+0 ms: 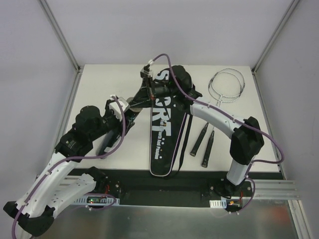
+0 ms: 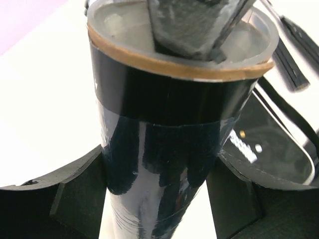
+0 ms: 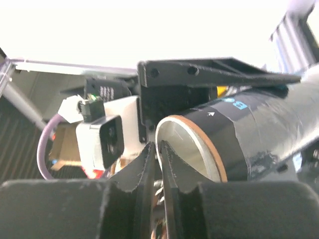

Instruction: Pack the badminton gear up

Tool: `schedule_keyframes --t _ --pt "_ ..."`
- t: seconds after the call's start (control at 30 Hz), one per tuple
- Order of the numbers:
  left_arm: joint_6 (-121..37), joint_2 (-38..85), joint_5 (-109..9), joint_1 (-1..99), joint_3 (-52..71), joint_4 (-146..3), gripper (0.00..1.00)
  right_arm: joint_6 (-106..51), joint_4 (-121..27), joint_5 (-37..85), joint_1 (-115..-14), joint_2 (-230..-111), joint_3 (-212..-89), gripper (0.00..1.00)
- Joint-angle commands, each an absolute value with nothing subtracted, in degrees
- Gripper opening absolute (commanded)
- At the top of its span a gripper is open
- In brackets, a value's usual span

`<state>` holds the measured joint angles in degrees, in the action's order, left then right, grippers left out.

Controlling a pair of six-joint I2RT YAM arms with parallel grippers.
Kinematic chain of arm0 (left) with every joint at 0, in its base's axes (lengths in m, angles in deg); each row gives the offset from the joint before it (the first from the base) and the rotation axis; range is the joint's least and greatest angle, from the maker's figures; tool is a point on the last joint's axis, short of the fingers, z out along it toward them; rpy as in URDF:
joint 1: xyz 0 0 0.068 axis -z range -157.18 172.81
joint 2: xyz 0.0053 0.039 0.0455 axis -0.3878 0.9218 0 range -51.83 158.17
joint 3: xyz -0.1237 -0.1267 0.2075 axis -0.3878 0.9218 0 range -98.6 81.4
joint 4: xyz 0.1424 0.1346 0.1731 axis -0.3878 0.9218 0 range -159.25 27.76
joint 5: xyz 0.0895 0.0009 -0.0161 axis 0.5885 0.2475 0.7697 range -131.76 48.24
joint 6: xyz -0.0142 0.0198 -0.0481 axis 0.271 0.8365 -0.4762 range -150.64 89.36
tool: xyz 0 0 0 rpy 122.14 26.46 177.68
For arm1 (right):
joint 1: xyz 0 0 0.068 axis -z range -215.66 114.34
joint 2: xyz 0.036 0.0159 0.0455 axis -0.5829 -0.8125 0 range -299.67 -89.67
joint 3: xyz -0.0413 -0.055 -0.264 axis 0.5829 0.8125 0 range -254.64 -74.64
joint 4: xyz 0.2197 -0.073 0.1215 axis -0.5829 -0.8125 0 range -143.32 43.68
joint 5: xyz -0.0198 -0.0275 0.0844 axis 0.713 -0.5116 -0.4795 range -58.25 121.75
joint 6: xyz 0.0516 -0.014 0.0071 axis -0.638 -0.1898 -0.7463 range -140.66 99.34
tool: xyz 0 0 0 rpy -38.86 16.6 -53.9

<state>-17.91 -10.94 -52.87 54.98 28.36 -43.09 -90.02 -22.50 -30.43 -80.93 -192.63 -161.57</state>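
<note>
My left gripper (image 2: 157, 195) clamps the long black tube (image 2: 164, 114) just left of the SPORT bag (image 1: 162, 130), and my right gripper (image 3: 159, 169), nearly closed, meets its rimmed end; I judge the tube is being finished, and next it needs steering into the bag.

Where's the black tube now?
The black tube is left of the SPORT bag in top view, held by the left gripper, right gripper at its mouth.

SPORT bag (image 1: 162, 134) lay lengthwise at mid-table (image 1: 99, 79).
The tube (image 2: 164, 149) sat left of its middle; two rackets (image 1: 207, 148) lay to its right.
</note>
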Motion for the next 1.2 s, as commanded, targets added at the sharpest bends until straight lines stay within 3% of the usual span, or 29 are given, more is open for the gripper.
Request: schedule_keyframes --t 0.0,0.2,0.53,0.7,0.97,1.17 --pt "-26.1 -6.7 -57.7 56.4 23.8 -106.1 0.0 -83.7 -26.2 -17.6 -89.9 -194.9 -159.6 0.13" --pt "-28.5 -5.0 -59.9 56.4 21.5 -107.8 0.0 -90.7 -17.1 -16.7 -90.1 -198.7 -157.7 0.12" --pt "-22.8 -12.6 -56.0 56.4 24.4 -93.0 0.0 -86.3 -27.6 -18.2 -85.0 -192.0 -159.2 0.15" --pt "-17.2 -16.8 -56.1 56.4 24.5 -80.9 0.0 -82.6 -35.2 -21.9 -82.5 -189.8 -167.9 0.24" --pt "-15.9 -20.4 -58.5 56.4 27.6 -73.7 0.0 -79.0 -44.2 -26.0 -79.6 -185.9 -176.7 0.45" --pt "-15.3 -19.7 -58.3 56.4 28.0 -71.0 0.0 -72.5 -52.8 -26.9 -78.2 -183.5 -178.6 0.5"
